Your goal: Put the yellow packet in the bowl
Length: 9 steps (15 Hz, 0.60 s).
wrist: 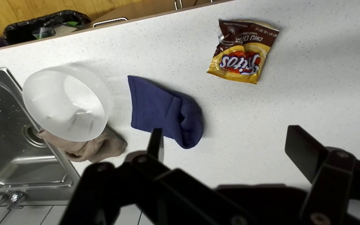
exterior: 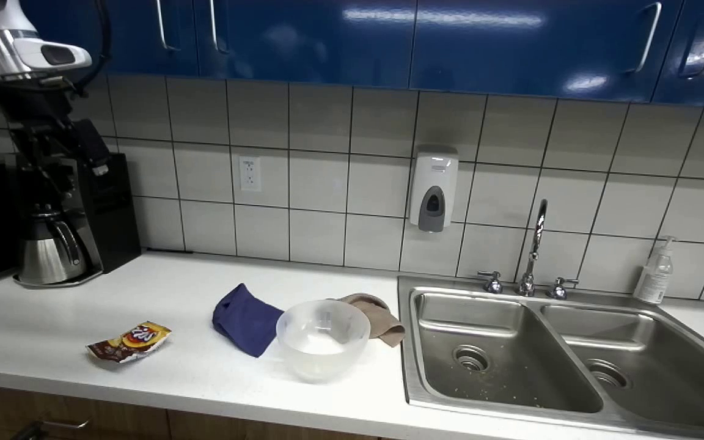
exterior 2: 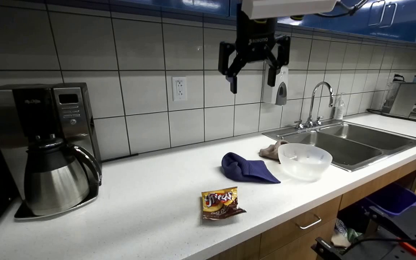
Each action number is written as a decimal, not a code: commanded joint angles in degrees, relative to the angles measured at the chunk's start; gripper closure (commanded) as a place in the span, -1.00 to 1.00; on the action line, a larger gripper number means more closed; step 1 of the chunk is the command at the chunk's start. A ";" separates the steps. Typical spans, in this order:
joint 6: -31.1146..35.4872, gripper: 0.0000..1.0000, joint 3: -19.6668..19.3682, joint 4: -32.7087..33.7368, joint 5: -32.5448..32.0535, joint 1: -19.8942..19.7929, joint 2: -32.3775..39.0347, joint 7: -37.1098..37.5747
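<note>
The yellow and brown chip packet (exterior: 129,343) lies on the white counter near its front edge. It also shows in an exterior view (exterior 2: 219,204) and at the upper right of the wrist view (wrist: 242,52). The translucent white bowl (exterior: 322,362) stands upright beside the sink. It also shows in an exterior view (exterior 2: 303,167) and at the left of the wrist view (wrist: 59,100). It looks empty. My gripper (exterior 2: 252,81) is open and empty, high above the counter. In the wrist view its fingers (wrist: 224,137) are wide apart, with counter and part of the blue cloth between them.
A blue cloth (exterior: 247,321) lies between packet and bowl. A brown cloth (exterior: 376,318) lies behind the bowl. The steel sink (exterior: 410,366) adjoins the bowl's side. A coffee maker (exterior 2: 76,119) with a steel carafe (exterior 2: 56,187) stands at the counter's end. Wall cabinets (exterior: 303,43) hang above.
</note>
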 commanded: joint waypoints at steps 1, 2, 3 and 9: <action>5.00 -1.00 -0.45 -2.58 -0.87 0.40 2.21 -0.14; 6.51 -1.00 -0.40 -3.26 -1.01 0.33 3.03 -0.16; 8.04 -1.00 -0.37 -3.77 -0.97 0.31 4.07 -0.08; 16.44 -1.00 -0.23 -5.63 -2.42 -0.03 10.76 -0.43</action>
